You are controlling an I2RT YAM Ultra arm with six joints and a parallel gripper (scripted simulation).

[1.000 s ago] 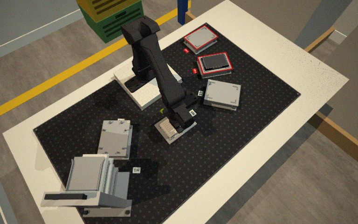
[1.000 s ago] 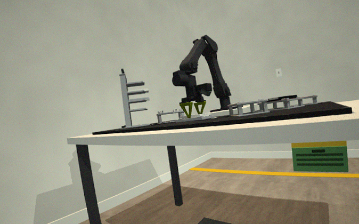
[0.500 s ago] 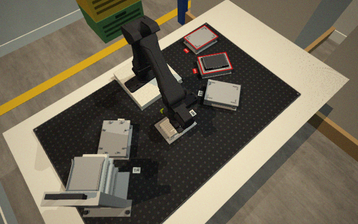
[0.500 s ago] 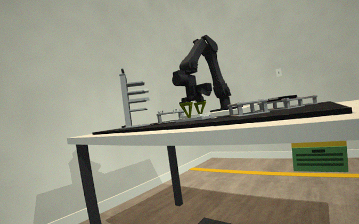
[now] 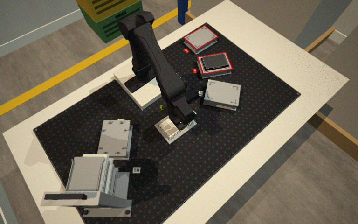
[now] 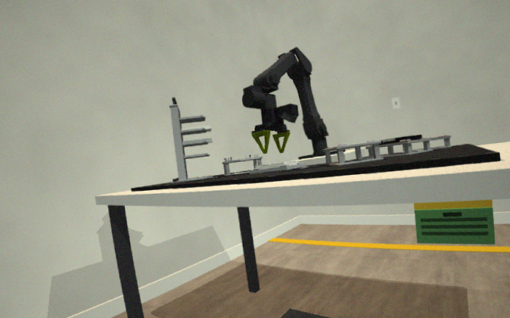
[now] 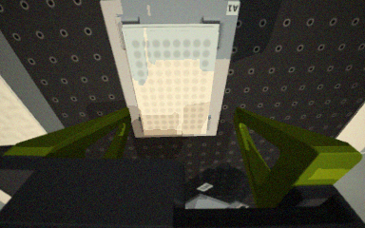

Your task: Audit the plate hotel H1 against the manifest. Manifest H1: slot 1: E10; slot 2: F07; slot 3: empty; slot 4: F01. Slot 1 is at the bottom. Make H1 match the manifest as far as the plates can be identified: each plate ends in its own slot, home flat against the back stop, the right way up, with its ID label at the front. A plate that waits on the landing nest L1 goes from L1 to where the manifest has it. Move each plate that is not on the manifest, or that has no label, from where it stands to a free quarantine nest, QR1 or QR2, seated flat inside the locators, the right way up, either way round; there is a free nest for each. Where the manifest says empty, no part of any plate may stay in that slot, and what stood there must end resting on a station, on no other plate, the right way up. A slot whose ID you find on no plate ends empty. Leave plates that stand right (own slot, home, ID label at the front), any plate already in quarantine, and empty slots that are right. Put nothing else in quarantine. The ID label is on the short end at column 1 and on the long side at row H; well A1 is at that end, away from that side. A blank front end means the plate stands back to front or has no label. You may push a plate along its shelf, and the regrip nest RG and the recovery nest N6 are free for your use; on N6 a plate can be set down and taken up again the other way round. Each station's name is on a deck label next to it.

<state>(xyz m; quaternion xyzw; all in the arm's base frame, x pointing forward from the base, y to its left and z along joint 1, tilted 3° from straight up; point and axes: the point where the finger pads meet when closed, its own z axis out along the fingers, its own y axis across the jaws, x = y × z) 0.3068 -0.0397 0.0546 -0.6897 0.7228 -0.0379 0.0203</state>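
Below wide-open jaws, white plate (image 7: pixel 173 81) on nest (image 7: pixel 113 71)

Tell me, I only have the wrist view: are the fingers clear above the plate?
Observer: Yes. From the exterior view, the open gripper hangs above the plate, not touching it.
Operator: Is any quarantine nest free?
Observer: From the top view, the far nest, framed in red, is bare.
Operator: And the other one?
Observer: The near nest holds a dark plate.
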